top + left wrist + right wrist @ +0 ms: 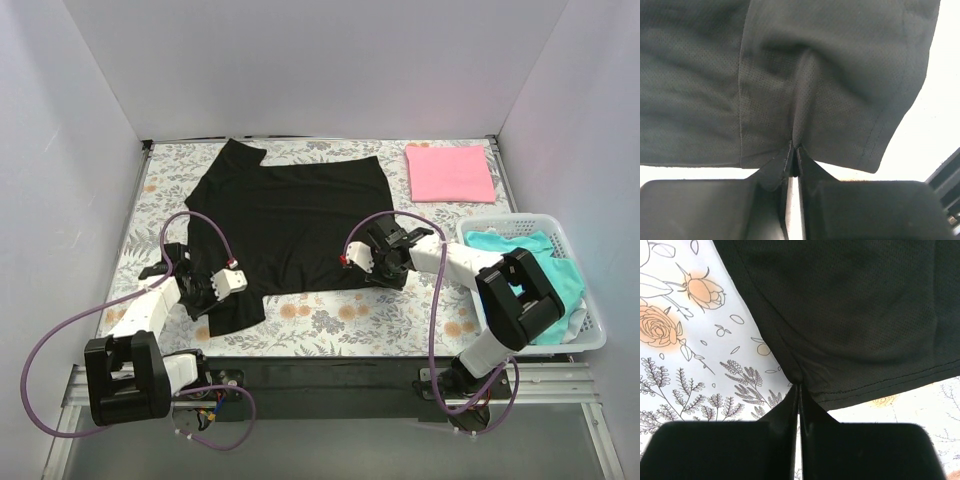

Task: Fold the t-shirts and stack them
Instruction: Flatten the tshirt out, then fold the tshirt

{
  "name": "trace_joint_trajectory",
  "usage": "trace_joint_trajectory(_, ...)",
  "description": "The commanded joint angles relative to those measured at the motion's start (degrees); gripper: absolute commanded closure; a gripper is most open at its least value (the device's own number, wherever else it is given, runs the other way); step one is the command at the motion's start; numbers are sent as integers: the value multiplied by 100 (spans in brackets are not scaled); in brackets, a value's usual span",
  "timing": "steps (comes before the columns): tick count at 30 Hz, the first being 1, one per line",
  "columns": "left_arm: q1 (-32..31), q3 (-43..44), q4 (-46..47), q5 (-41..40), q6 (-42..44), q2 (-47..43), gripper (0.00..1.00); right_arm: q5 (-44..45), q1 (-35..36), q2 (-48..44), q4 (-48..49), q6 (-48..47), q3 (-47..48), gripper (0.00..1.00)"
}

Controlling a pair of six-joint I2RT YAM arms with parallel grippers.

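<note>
Three views examined, one after another.

Top external, black t-shirt [290,225]: lay spread flat across the middle of the floral table cloth [400,315], a sleeve reaching toward the far left corner.
Top external, pink t-shirt [449,172]: lay folded square at the far right of the cloth, well apart from the black one.
Top external, teal t-shirt [535,262]: was bundled inside the white lattice basket [590,335] at the right edge.
Top external, left gripper [236,277]: sat at the black shirt's near left sleeve.
Top external, right gripper [352,256]: sat at the black shirt's near right hem.

Left wrist, left gripper [794,155]: jaws were closed together, pinching a fold of the black t-shirt [830,75] just inside its stitched edge; fabric puckered upward from the pinch.

Right wrist, right gripper [799,392]: jaws were closed together on the black t-shirt [855,315] near its hemmed corner; the floral table cloth [685,340] showed beside and beneath.
</note>
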Motion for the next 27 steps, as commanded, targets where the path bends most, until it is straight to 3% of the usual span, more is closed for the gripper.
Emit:
trace_joint_trajectory(1,5,45,-476,-339,-275,-104,100,-138,25,-101,-312,73,-242,99)
trace_joint_trajectory(5,66,353,-914,-515,-523,-218,100,-252,25,-627,-663,47,-259,99)
trace_joint_trajectory(13,181,1522,-1812,-41,-593,-281,100,-314,25,-1271,-1296,-102,12,99)
trace_joint_trajectory(27,172,2990,-1400,382,-1314,1231,100,-278,-370,-322,-1481,-568,1287,99)
